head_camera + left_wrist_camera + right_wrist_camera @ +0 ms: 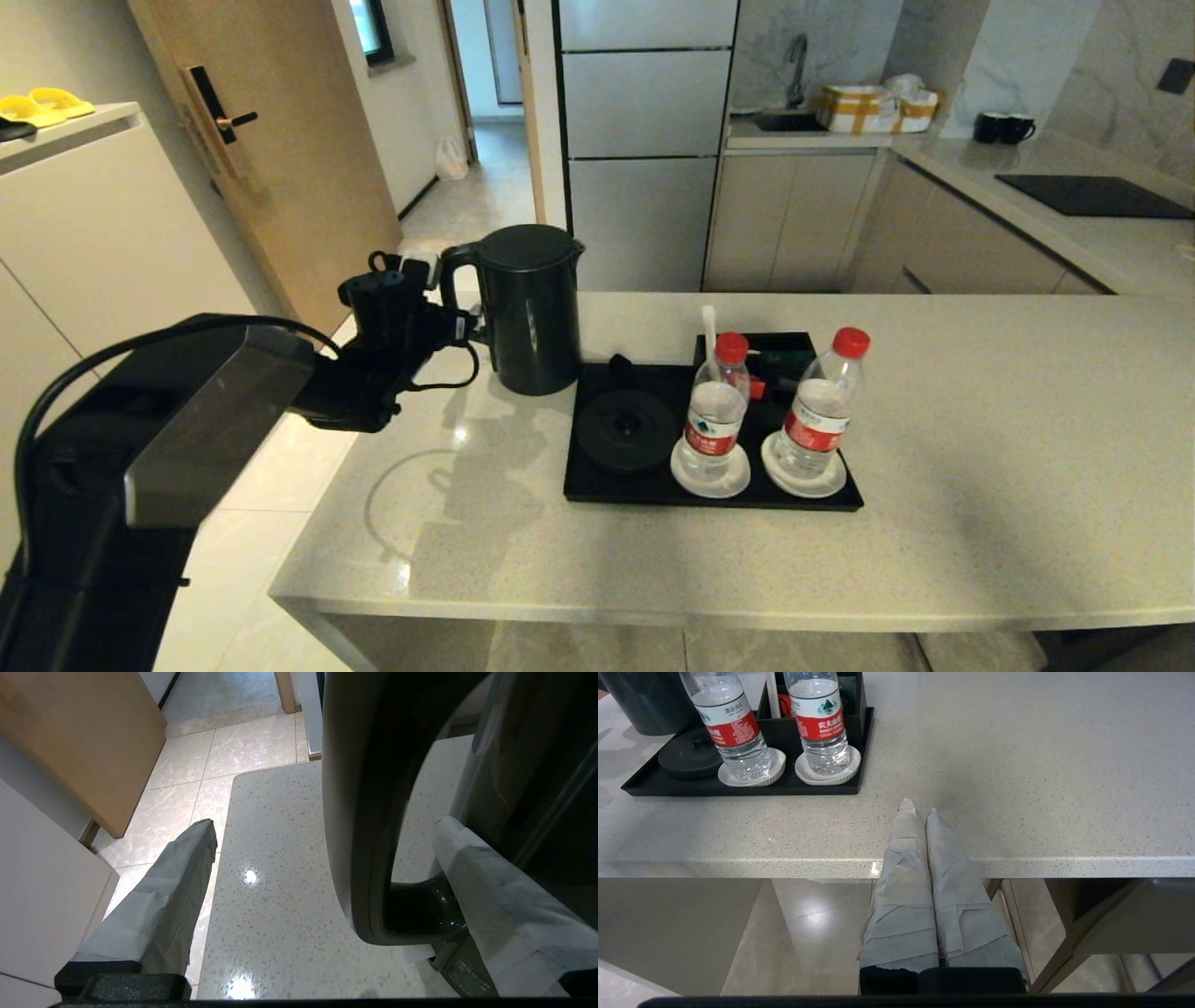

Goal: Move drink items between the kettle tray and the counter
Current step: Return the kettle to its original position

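Head view: left gripper (464, 324) level, jaws astride kettle (530, 308) handle.

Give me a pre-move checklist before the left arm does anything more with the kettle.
1. Kettle upright on the counter, left of the tray: ok.
2. Left gripper jaws open, straddling the handle: ok.
3. Round base on the tray bare: ok.
4. Both bottles upright on saucers: ok.
5. Kettle lid down: ok.
6. Right gripper shut, at the counter's near edge: ok.
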`<state>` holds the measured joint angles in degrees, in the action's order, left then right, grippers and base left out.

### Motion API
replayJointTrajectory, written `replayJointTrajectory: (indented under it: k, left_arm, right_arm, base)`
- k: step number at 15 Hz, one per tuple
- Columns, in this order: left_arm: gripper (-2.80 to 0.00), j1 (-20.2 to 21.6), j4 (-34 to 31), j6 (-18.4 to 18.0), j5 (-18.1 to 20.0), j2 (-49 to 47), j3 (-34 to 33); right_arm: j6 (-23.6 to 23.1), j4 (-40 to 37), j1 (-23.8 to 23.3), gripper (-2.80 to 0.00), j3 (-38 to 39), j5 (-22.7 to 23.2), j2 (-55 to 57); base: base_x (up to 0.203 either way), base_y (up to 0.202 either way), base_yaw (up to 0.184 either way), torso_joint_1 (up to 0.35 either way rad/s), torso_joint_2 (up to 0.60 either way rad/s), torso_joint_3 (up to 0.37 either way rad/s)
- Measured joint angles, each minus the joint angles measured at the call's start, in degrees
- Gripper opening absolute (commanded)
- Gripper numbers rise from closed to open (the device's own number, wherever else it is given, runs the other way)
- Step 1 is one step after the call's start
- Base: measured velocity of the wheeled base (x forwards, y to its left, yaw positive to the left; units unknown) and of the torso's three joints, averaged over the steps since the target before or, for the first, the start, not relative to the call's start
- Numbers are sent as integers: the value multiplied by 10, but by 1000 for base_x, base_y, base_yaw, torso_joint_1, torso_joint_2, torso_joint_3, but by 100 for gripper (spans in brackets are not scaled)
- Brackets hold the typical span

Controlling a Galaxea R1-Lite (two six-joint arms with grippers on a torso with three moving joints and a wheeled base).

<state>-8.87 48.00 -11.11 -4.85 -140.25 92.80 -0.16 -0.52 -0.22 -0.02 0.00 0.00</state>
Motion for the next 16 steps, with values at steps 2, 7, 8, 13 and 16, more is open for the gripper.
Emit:
replayJointTrajectory:
  k: [2,7,8,13,16]
  left_arm:
    - [0,0,-2,0,0,-8,9]
    - [0,2,-7,-1,-11,-20,30]
    - [0,5,-11,-1,-13,-23,38]
    - [0,18,-31,-1,-15,-33,67]
    - [0,22,-42,-1,-16,-41,86]
  right_arm:
    - [0,0,0,-280,0,0,0]
    - [0,0,0,-280,0,0,0]
    - [0,0,0,-280,0,0,0]
    - [0,0,0,-280,0,0,0]
    - [0,0,0,-280,0,0,0]
  base:
    - [0,0,0,0,0,0]
    - [0,0,0,0,0,0]
    - [0,0,0,0,0,0]
    - [0,0,0,0,0,0]
    - [0,0,0,0,0,0]
